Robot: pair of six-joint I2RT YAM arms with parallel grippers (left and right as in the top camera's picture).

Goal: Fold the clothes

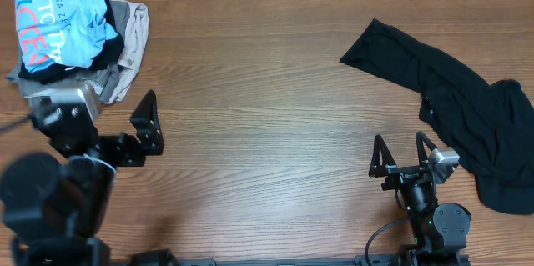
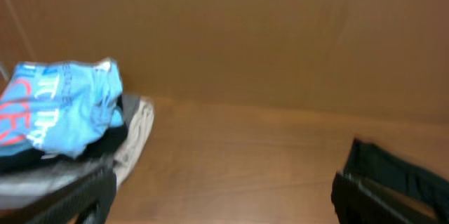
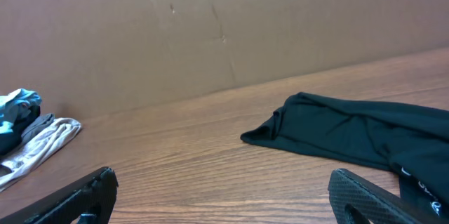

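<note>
Overhead / counter: a brown wood-grain counter (image 1: pixel 267 133) carries every item.
Overhead / T-shirt: the crumpled light blue T-shirt with white and coral-red lettering (image 1: pixel 62 16) lies bunched on top of a heap in the far left corner. Dark fabric (image 1: pixel 50 70) sits under it, and a beige-grey garment (image 1: pixel 132 32) shows along the heap's right edge.
Overhead / black garment: the plain black soft garment (image 1: pixel 455 112) lies unfolded and rumpled across the far right part of the counter, well apart from the heap.
Overhead / left tool: the left tool (image 1: pixel 93 117) is released, with the jaws spread wide and nothing between them. It is on the near side of the heap.
Overhead / right tool: the right tool (image 1: pixel 399 143) is released and empty. Its right finger is just beside the black garment's near edge, but raised clear of it, without contact.
Left wrist / view: the T-shirt is ahead and to the left, on the heap. Both fingers frame bare counter, and a plain brown back panel (image 2: pixel 266 34) stands behind.
Right wrist / view: the black garment lies ahead and to the right, flat on the counter. The heap is far off to the left, and the gap between the fingers is bare.
</note>
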